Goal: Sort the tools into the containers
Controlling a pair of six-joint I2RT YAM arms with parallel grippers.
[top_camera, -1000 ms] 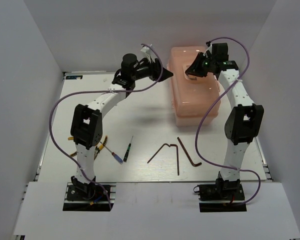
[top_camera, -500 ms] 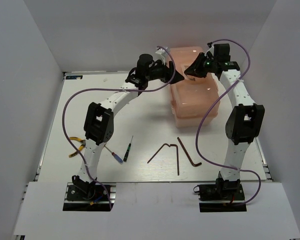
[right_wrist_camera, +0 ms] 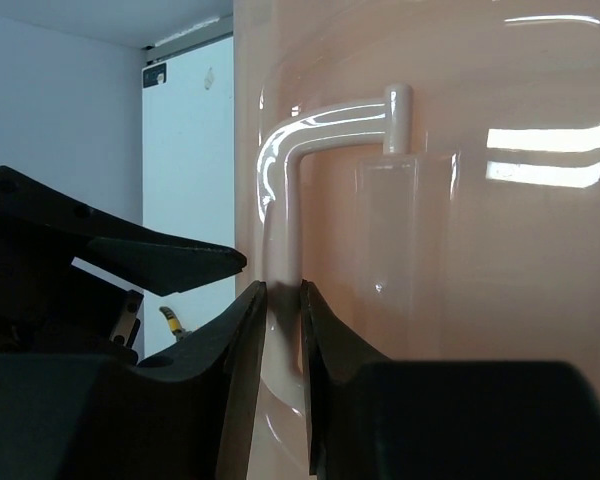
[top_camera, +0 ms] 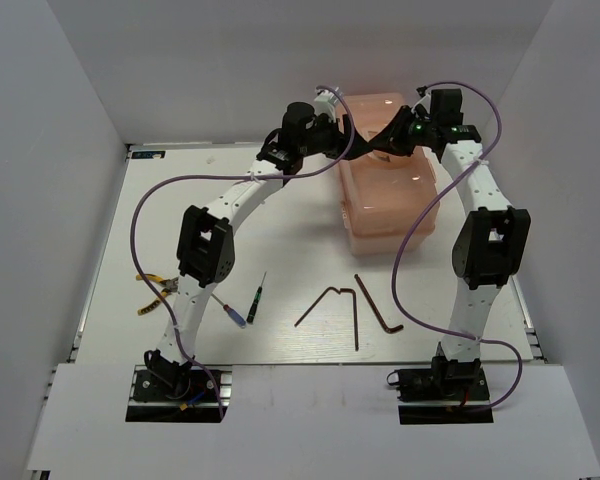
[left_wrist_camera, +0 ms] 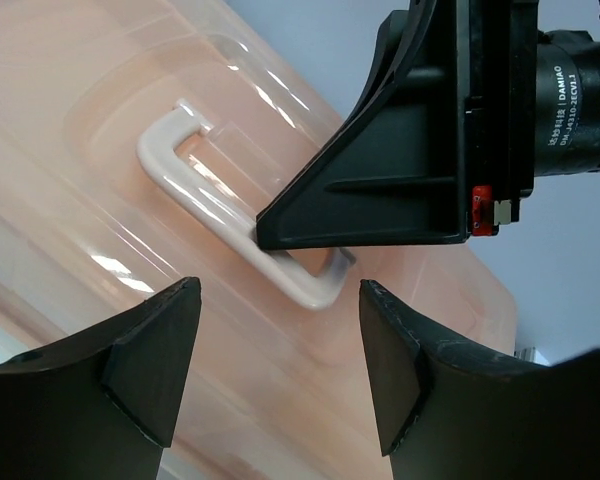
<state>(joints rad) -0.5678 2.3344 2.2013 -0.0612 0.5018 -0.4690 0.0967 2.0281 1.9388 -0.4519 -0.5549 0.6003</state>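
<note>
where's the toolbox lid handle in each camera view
Left wrist: handle centre-left, diagonal, lower end under the right gripper.
Right wrist: centre, upright bar between that gripper's fingers.
Top external: upper centre atop the toolbox, mostly hidden between left gripper and right gripper.
Shared landmark: the right gripper clamped on the handle.

Glossy translucent salmon-pink plastic toolbox (top_camera: 380,212); smooth shiny cream plastic handle (left_wrist_camera: 205,205); matt white table (top_camera: 280,250)

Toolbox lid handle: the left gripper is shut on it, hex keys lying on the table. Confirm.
Wrong arm: the right gripper is shut on the lid handle, as the right wrist view shows. The hex keys do lie on the table.
</note>
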